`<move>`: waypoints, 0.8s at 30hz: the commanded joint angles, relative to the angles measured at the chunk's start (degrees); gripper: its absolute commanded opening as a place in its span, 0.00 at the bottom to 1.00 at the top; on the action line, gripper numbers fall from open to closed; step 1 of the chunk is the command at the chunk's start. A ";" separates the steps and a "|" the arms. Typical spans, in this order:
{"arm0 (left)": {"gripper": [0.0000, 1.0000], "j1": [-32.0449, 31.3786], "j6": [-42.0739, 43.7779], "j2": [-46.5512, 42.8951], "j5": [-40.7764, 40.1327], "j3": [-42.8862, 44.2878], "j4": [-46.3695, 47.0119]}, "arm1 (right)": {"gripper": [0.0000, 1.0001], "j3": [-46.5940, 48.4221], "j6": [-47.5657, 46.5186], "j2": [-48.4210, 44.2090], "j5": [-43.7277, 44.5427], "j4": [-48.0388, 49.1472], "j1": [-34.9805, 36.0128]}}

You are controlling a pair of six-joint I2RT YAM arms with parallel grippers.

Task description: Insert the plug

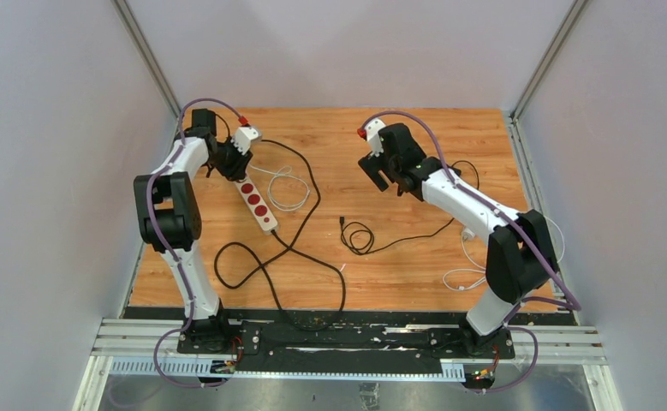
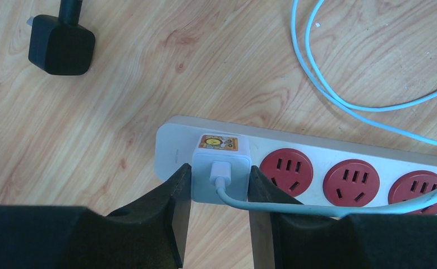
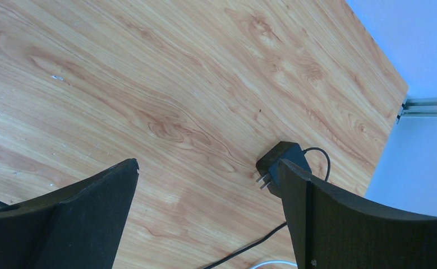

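Left tool [image 2: 220, 180] clamps white charger [image 2: 220, 161] at end socket of power strip [image 2: 317, 141]; right tool [image 3: 207, 182] spread wide, black adapter [image 3: 276, 157] beside its finger.

The left arm [image 1: 174, 214] rises from its base at the near left, folds at the elbow and reaches to the far left, with its wrist tipped down. The left gripper [image 2: 220, 188] has its two black fingers [image 2: 174, 193] pressed against either side of a white charger plug [image 2: 220, 171]. The right arm [image 1: 475, 205] stretches from the near right toward the far centre, and the right gripper [image 3: 207, 168] hangs clear with its fingers spread wide and nothing between them.
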 commanded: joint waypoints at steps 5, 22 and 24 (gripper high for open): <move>0.00 0.41 -1.76 6.39 -4.59 -3.87 -10.39 | 1.00 -1.83 -3.86 1.04 3.62 3.70 0.79; 0.00 -4.22 -7.14 8.36 -15.68 -1.44 -13.33 | 1.00 -7.49 -8.80 -2.51 6.73 11.05 0.70; 0.00 -4.05 -6.23 8.01 -15.09 -1.77 -13.31 | 1.00 -8.01 -9.00 -2.82 6.94 11.84 0.63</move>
